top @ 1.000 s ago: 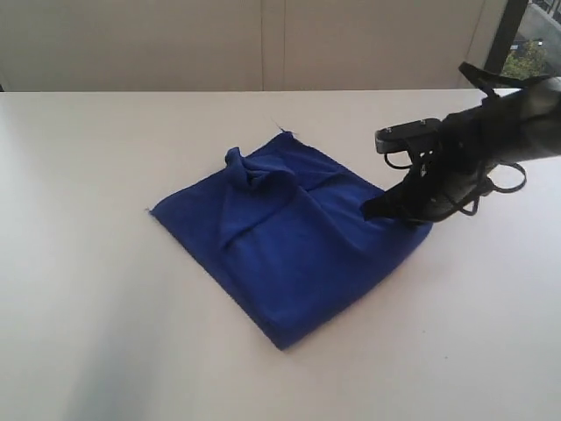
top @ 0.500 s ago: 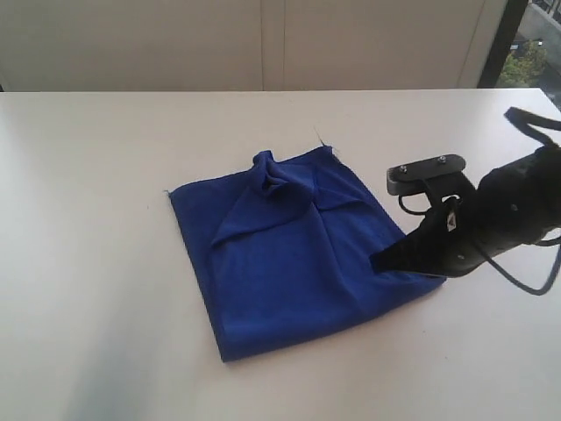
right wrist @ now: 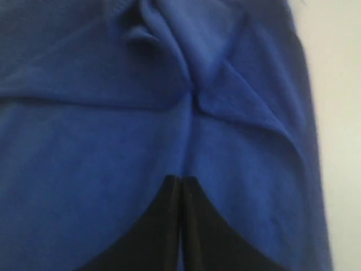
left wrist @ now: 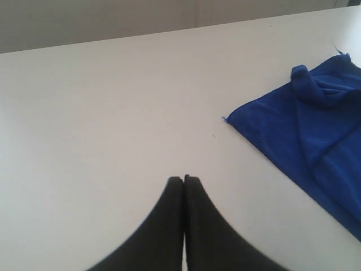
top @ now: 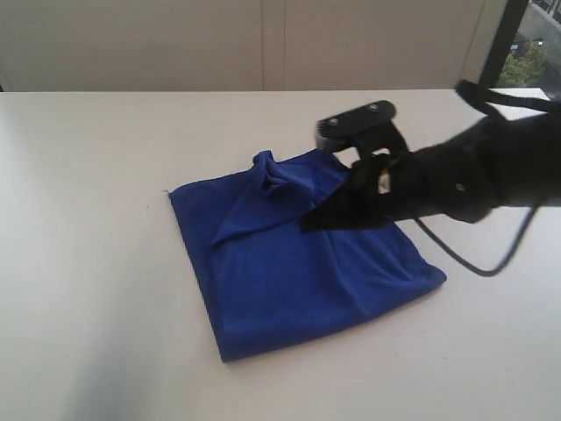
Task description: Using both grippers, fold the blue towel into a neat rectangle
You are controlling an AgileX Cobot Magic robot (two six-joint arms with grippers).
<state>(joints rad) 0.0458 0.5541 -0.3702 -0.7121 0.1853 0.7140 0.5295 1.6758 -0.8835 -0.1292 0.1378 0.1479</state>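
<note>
L hand point(left wrist: 184, 179): shut tight, both fingers pressed flat together, nothing held. Hangs above bare white bench point(top: 88, 263), w/ blue towel point(top: 280, 289) off to one side, well apart from the tips. Out of sight in ext view.

Blue towel: lies on bench about mid-scene, spread as a rough four-sided shape, one corner toward the near edge. Bunched into a small raised lump point(top: 272, 174) at far edge, w/ diagonal creases fanning out from there across the cloth. Otherwise fairly flat, edges uneven, not squared up.

R hand point(top: 308, 223): reaches in from right over the towel's middle, just beside the lump and creases. Shut as well, fingers closed to a single point, no cloth pinched between them in wrist view. Tips hover above the cloth. Carries a dark camera block point(top: 355, 118) on top, above towel's far-right corner. Trails a black cable point(top: 478, 273) looping down near towel's right corner.

Far right: strip of window point(top: 530, 53) w/ greenery behind.
</note>
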